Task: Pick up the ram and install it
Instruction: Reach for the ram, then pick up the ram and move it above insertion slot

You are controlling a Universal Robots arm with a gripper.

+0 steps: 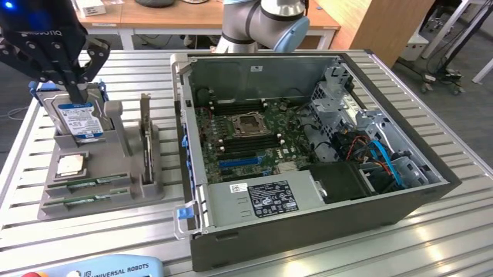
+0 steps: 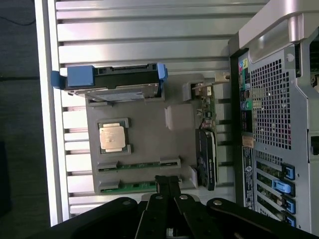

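Observation:
Two green ram sticks stand on edge in slots at the near end of the grey holder (image 1: 115, 190); one ram stick (image 1: 86, 183) (image 2: 134, 164) sits beside the other (image 1: 81, 200) (image 2: 130, 186). My black gripper (image 1: 78, 97) (image 2: 167, 181) hangs over the holder at the exterior view's left, its fingers pressed together and shut on nothing. In the wrist view the fingertips point toward the end of the ram slots. The open computer case (image 1: 431, 199) shows its motherboard (image 1: 246, 135) with dark memory slots.
The holder also carries a blue-framed hard drive (image 1: 77, 118), a square silver processor (image 1: 71, 165) and an upright dark expansion card (image 1: 145, 138). The case's tall walls stand right beside the holder. A teach pendant (image 1: 108, 268) lies at the table's near edge.

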